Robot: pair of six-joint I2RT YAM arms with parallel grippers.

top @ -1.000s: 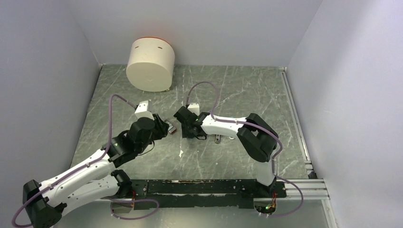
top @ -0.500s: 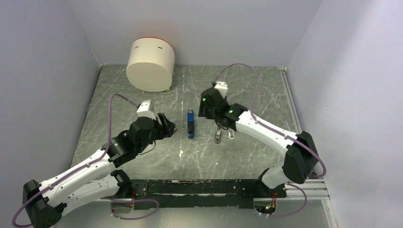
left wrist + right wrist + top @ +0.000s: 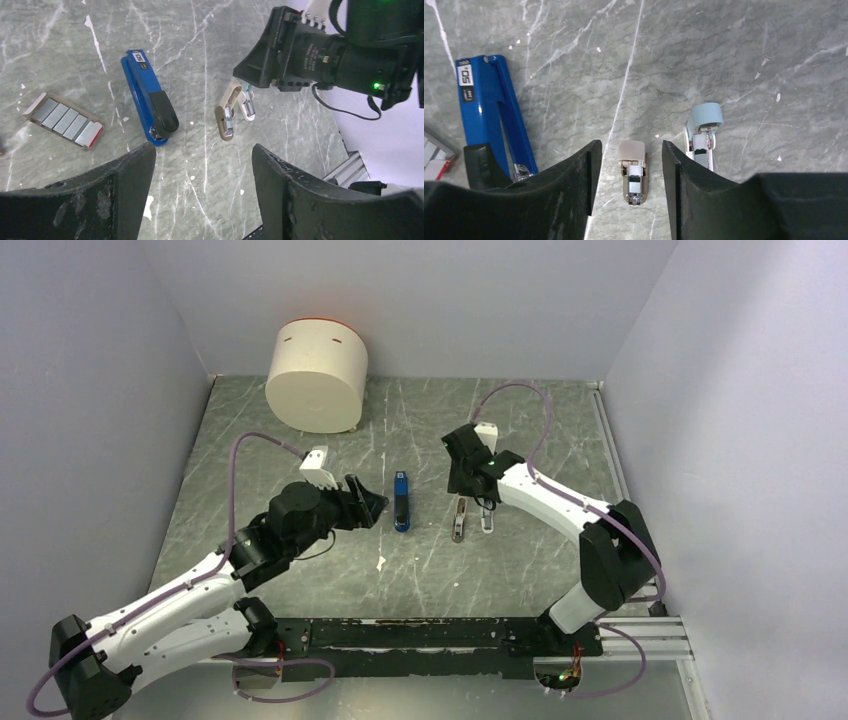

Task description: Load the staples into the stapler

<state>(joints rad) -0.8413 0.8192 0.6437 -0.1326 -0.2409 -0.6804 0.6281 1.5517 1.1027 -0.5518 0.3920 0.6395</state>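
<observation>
The blue stapler (image 3: 401, 500) with its black top arm lies flat on the marble table, and no gripper touches it; it also shows as the stapler (image 3: 149, 105) and the stapler (image 3: 494, 107). The staples sit in an open tan-and-red box (image 3: 62, 120) with silvery blocks inside, left of the stapler; its corner shows as the box (image 3: 435, 156). My left gripper (image 3: 370, 502) hovers just left of the stapler, open and empty, its left gripper (image 3: 202, 165) over bare table. My right gripper (image 3: 631, 145) is open above a small tan piece, right of the stapler, right gripper (image 3: 468, 495).
A tan oblong piece (image 3: 633, 172) and a pale-blue one (image 3: 703, 132) lie side by side right of the stapler. A large white cylinder (image 3: 316, 375) stands at the back left. A metal rail (image 3: 625, 500) runs along the table's right edge.
Both grippers were close together at the table's middle. The right arm swung away to the right over the small pieces, the stapler now lies free, and the left gripper opened wider.
</observation>
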